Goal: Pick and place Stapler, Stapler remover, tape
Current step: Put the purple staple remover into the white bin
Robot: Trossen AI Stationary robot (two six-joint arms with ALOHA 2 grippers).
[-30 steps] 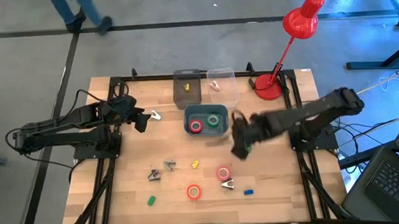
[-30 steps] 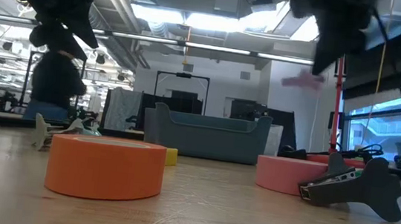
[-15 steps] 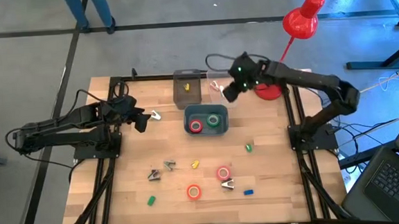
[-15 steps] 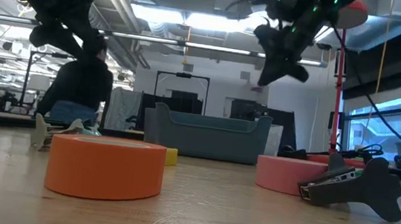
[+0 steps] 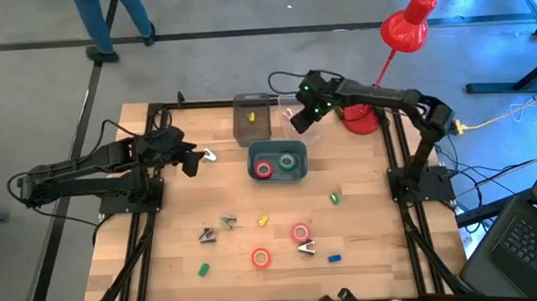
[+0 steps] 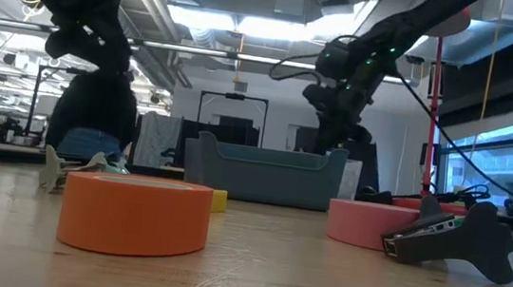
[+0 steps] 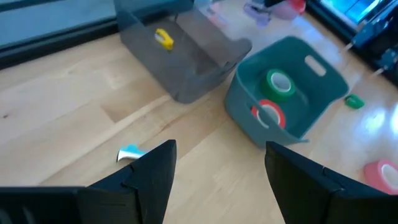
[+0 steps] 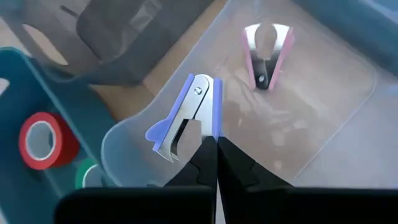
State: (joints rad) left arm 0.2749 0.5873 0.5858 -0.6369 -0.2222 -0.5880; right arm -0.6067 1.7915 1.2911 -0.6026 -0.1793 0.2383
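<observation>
Near edge of table (image 5: 368, 247): orange tape (image 5: 260, 257), pink tape (image 5: 300, 232), remover (image 5: 306, 249). Centre: blue bin (image 5: 255, 151) with two rolls. Left gripper (image 5: 191, 163) at 9 o'clock, released. Right gripper (image 8: 214, 158) at 12 o'clock, clenched on blue remover (image 8: 186, 115) over clear tray (image 8: 323, 130).

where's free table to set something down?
Bare wood near the left gripper, left of the blue bin, and right of the green block. Crowded: front centre, with tape rolls and staple removers.
</observation>
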